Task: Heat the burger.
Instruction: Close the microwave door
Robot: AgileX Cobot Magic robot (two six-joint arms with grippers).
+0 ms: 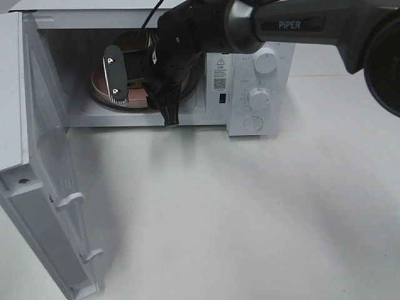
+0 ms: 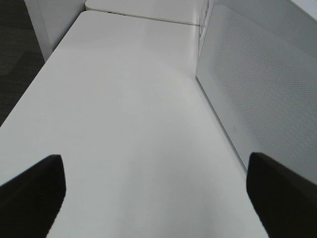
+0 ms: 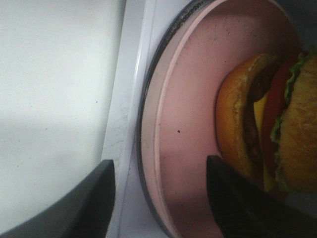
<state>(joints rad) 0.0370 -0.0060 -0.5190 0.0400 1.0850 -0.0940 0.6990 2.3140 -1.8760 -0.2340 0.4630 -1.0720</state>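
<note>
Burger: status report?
Left tool open. Right tool open, straddling plate rim. Burger on plate inside microwave. Door open, that tool in doorway.

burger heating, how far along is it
Done: the burger on its pink plate sits inside the microwave. In hand: the right pincer straddles the plate rim, jaws apart. To do: shut the open door and set the knobs.

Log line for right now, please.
burger: on pink plate, inside microwave | right gripper: open, straddling plate rim | left gripper: open, empty, over table | door: open
</note>
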